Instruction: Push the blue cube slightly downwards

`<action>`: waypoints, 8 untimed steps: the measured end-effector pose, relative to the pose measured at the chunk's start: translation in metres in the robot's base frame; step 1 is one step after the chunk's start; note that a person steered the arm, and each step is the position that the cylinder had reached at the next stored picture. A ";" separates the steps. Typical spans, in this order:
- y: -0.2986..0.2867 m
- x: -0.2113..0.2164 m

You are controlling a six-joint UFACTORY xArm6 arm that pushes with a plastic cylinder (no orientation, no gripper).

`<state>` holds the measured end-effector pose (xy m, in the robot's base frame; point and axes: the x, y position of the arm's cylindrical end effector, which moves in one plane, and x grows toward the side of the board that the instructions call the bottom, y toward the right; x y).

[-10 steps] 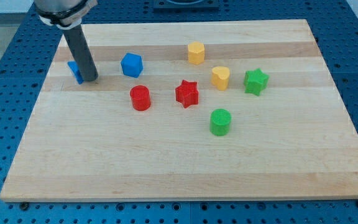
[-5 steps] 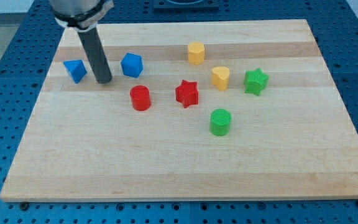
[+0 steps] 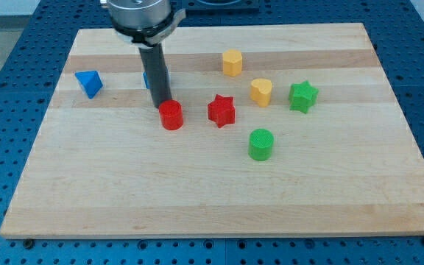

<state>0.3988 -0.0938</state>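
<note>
The blue cube (image 3: 146, 79) sits at the upper left of the wooden board (image 3: 219, 191) and is mostly hidden behind my dark rod; only a sliver shows on the rod's left. My tip (image 3: 161, 105) is just below the cube. It is against the upper left edge of the red cylinder (image 3: 171, 115).
A blue triangular block (image 3: 88, 83) lies at the far left. A yellow hexagonal block (image 3: 232, 62), a yellow heart (image 3: 261, 91), a red star (image 3: 221, 110), a green star (image 3: 302, 96) and a green cylinder (image 3: 260, 144) lie to the right.
My rod has moved right from beside the blue triangular block, past the blue cube's front, to the red cylinder. The red cylinder has shifted slightly to the right.
</note>
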 end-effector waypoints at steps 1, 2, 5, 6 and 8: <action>0.031 0.000; 0.050 -0.002; 0.042 -0.092; 0.035 -0.094; 0.026 -0.086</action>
<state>0.3125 -0.0679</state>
